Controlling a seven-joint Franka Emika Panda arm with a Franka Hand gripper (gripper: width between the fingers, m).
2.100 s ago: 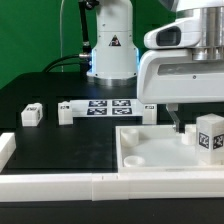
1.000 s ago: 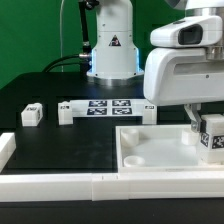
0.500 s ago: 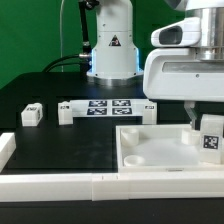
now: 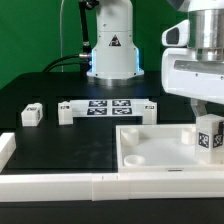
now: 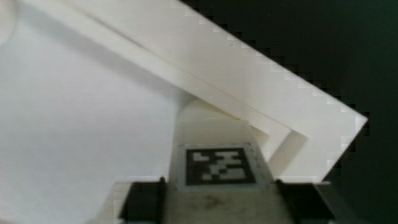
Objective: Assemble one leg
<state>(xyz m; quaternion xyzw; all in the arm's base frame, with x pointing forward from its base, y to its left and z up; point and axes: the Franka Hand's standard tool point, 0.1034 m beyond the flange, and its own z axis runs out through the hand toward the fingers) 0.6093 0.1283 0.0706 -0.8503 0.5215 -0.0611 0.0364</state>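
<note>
Pincer [image 4: 207, 113] w/ leg [image 4: 209, 138] at tray corner

Leg sits directly below the pincer, betw. its fingers, upright (long axis vertical), standing in the tray [image 4: 150, 150] corner at the exterior view's right; wrist view shows the tag face betw. both fingertips [image 5: 146, 196], fingers look clamped on it. Count: 2 arms, 1 tray, 1 marker board [image 4: 108, 106], 3 more leg-like blocks on the desk [image 4: 50, 140], well away from the pincer.
</note>
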